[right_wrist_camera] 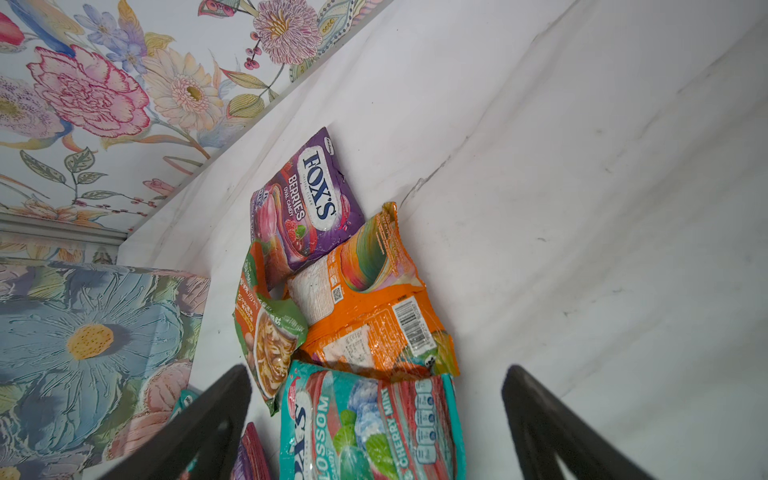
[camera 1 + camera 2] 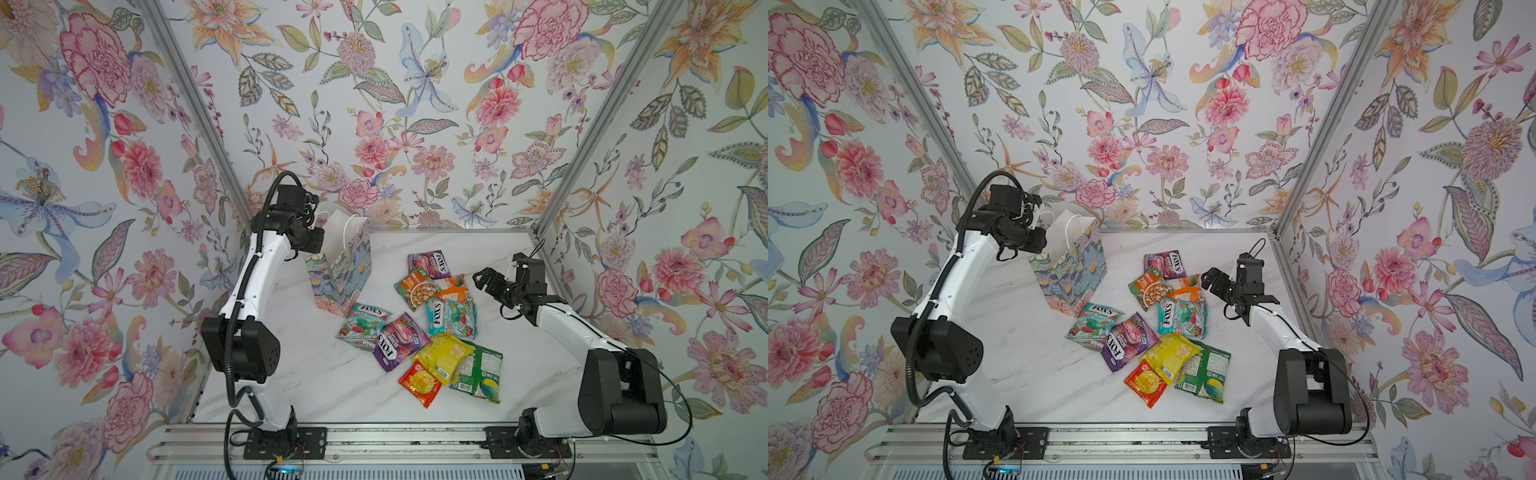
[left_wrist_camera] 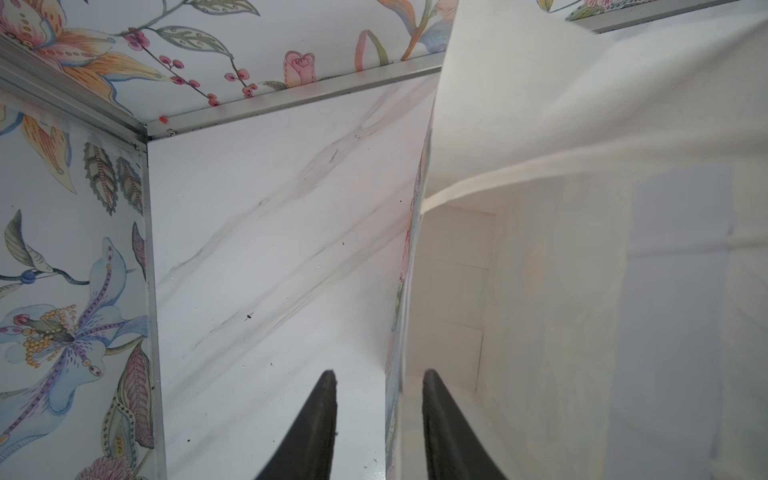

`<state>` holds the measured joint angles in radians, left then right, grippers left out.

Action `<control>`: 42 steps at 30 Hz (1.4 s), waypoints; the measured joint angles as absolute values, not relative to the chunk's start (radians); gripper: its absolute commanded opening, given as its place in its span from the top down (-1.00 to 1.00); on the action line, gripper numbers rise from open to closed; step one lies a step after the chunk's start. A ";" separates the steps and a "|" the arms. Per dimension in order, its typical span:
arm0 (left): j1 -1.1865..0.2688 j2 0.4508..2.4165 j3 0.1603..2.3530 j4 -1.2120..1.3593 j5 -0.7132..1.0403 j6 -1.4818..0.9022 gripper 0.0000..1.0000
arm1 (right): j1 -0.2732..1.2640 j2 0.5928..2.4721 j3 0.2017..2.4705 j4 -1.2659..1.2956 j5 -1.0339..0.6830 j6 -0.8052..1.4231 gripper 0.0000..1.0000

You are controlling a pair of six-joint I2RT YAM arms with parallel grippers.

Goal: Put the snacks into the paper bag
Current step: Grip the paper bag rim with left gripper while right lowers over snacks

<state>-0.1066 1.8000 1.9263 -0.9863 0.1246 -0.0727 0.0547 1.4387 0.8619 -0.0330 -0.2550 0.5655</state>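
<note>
Left gripper [image 3: 378,374]: fingers narrowly apart, one either side of a wall of the paper bag [image 3: 540,291], not clamped.
Right gripper [image 1: 378,370]: fingers wide apart by the snacks [image 2: 397,340].
Writing: we read "FOX'S BERRIES" on purple packet [image 1: 311,203]; "BLOSSOM", "CHERRY MINT" on teal packet [image 1: 365,428], cropped.
Bag: upright, white interior showing; we count nine snacks beside it on table [image 2: 291,374].

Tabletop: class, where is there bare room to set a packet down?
Bare marble lies front-left, between the left arm and the front purple packet, and along the back wall. Crowded: the overlapping packets between paper bag and right claw.
</note>
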 measured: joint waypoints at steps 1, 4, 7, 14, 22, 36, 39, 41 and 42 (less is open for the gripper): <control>-0.107 1.800 1.922 -0.986 0.125 -0.074 0.55 | 0.055 1.439 0.862 -0.033 -0.255 0.566 -0.93; -0.107 1.800 1.905 -0.984 0.125 -0.073 0.73 | 0.055 1.439 0.862 -0.033 -0.255 0.567 -0.93; -0.107 1.800 1.901 -0.983 0.125 -0.076 0.88 | 0.055 1.439 0.862 -0.033 -0.257 0.567 -0.93; -0.101 1.787 1.886 -0.971 0.155 -0.088 1.00 | 0.055 1.439 0.862 -0.033 -0.259 0.575 -0.92; -0.068 1.669 1.757 -0.943 0.204 -0.105 1.00 | 0.088 1.436 0.862 -0.050 -0.259 0.577 -0.84; -0.026 1.477 1.536 -0.847 0.289 -0.146 1.00 | 0.264 1.097 0.751 -0.305 -0.245 0.635 -0.65; -0.021 1.476 1.520 -0.829 0.312 -0.150 1.00 | 0.328 0.989 0.688 -0.375 -0.231 0.688 -0.60; -0.017 1.476 1.514 -0.820 0.319 -0.150 1.00 | 0.358 0.936 0.648 -0.411 -0.219 0.729 -0.56; -0.015 1.476 1.510 -0.814 0.323 -0.151 1.00 | 0.372 0.914 0.626 -0.424 -0.212 0.750 -0.54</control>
